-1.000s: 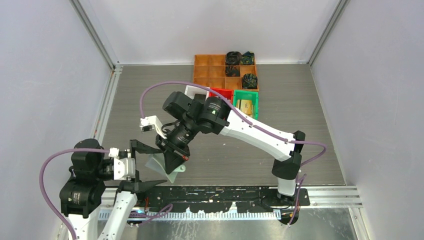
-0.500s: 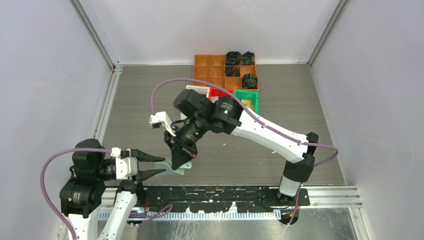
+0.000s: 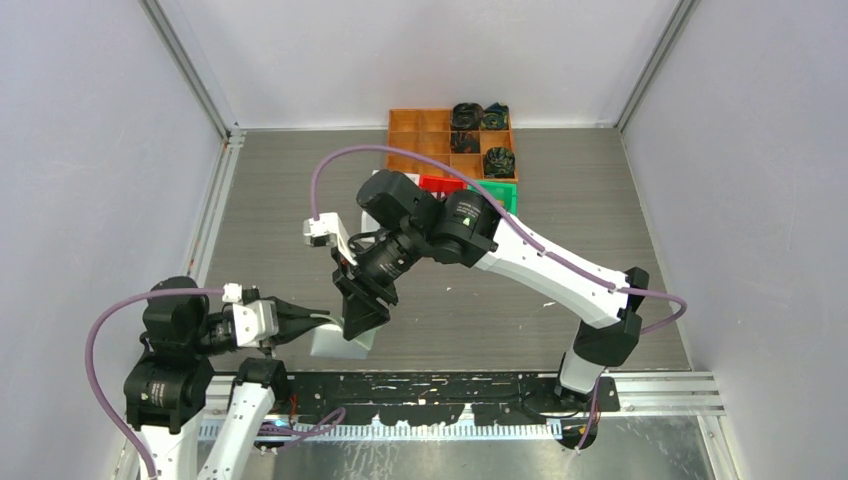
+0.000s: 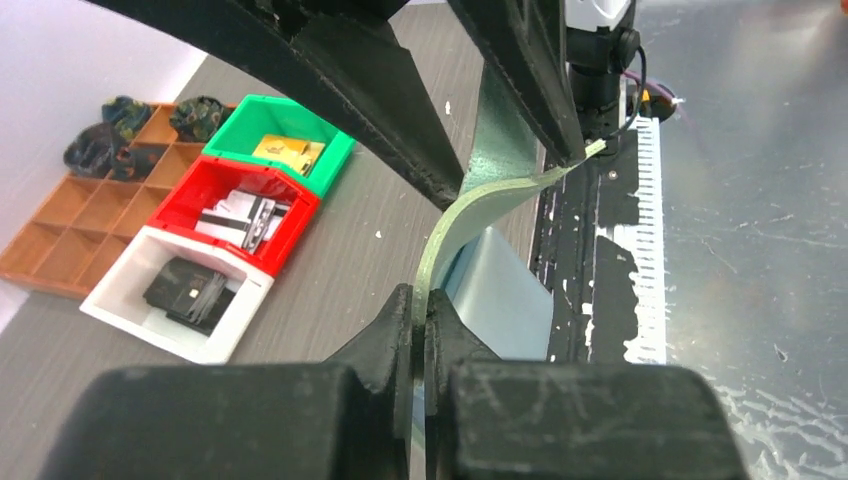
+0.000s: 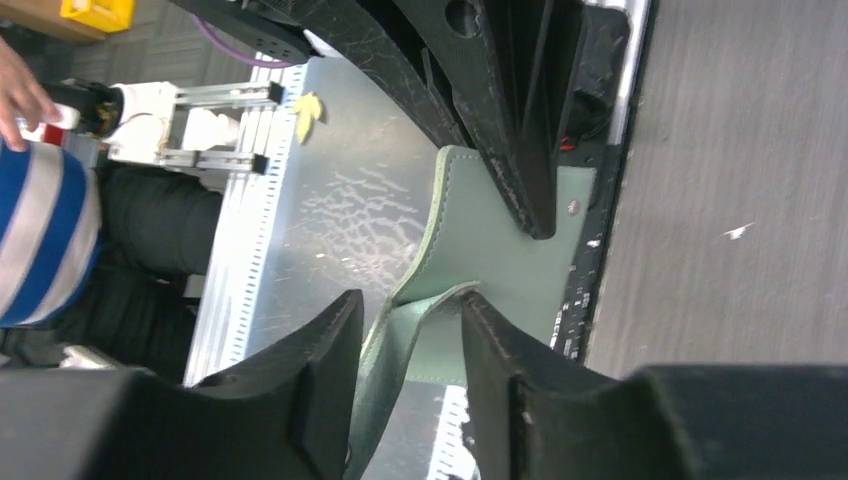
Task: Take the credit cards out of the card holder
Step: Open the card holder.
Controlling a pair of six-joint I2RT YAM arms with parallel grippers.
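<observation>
Pinching one flap of the card holder (image 4: 500, 195) flat between its fingers, the left claw (image 4: 420, 305) shows no gap at all. The bite is thin: only an edge of the soft sage material sits in it. A sideways pull could slide that edge straight out.

Just ahead of this claw the flap bows upward. Under the bow a pale bluish pocket (image 4: 495, 290) opens toward the black rail (image 4: 590, 300) at the near edge of the counter (image 4: 340, 260). No card shows in the pocket from either wrist view (one may be tucked deeper). Anything loose inside could therefore drop onto the rail instead of the counter.

At the far end of the bow, the right claw (image 5: 410, 330) is opening, its fingers parting around a buckled fold of the same holder. A lone grip on one limp thing is the main hazard, I judge. Pulling apart too hard may crease or tear it, or snatch it from that one pinch. Drawing closer would bring the dark fingers, just beside each other, into contact.

Well beyond both claws, the white bin (image 4: 235, 330), red bin (image 4: 296, 228) and green bin (image 4: 335, 168) hold credit cards (image 4: 185, 292). Any card freed here faces a long carry, with time to slip.
</observation>
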